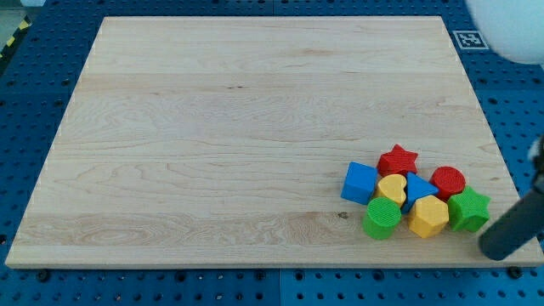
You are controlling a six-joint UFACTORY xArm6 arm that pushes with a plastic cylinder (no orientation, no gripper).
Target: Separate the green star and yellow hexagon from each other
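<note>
The green star point(468, 209) lies near the board's bottom right corner, touching the yellow hexagon point(428, 216) on its left. Both are part of a tight cluster of blocks. My rod comes in from the view's right edge, and my tip point(494, 249) is just below and to the right of the green star, close to it but apart from it.
The cluster also holds a blue cube point(359, 183), a red star point(398, 161), a yellow heart point(392, 187), a blue triangle point(418, 189), a red cylinder point(448, 181) and a green cylinder point(382, 218). The wooden board point(212, 127) lies on a blue pegboard.
</note>
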